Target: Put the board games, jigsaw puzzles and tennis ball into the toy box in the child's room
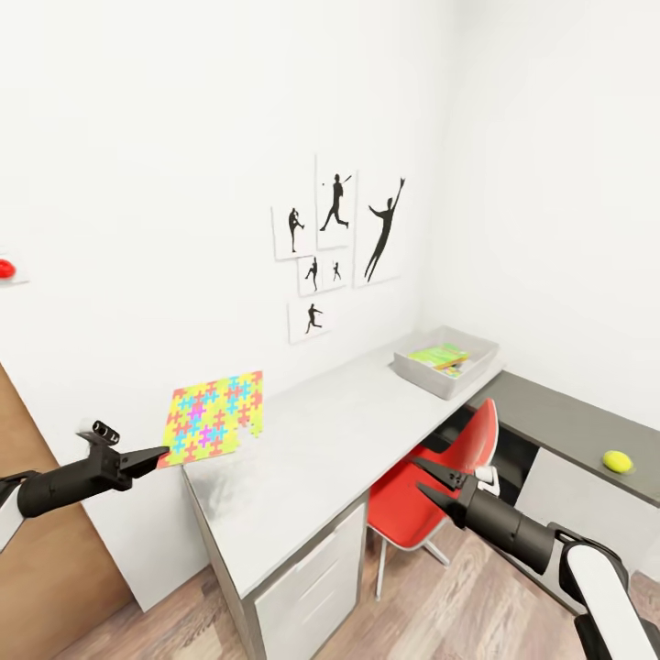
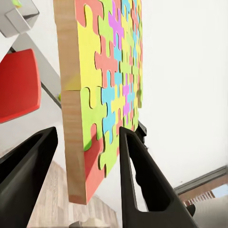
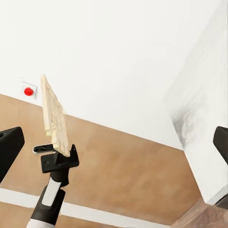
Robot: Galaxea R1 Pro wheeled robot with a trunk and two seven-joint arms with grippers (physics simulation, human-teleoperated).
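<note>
Jigsaw puzzle (image 1: 214, 417), a flat board of bright interlocking pieces, sits at lower left of the head view, held up in the air by one corner in the left gripper (image 1: 158, 456). It hangs just off the near left corner of the desk (image 1: 312, 449), close to the white wall behind it. In the left wrist view the puzzle (image 2: 107, 90) stands on edge between the two dark fingers (image 2: 142, 175), its wooden side facing the camera; one finger lies against the coloured face, the other shows a small gap from the wood.

The toy box (image 1: 446, 361), a grey tray with colourful contents, rests at the far end of the desk, right of centre. The long bare desktop lies between it and the puzzle. A red chair (image 1: 431, 490) is tucked under the desk's front edge. The tennis ball (image 1: 618, 461) lies on the darker side surface at right.

The right gripper (image 1: 433, 484) hovers low near the chair, jaws spread and empty.
</note>
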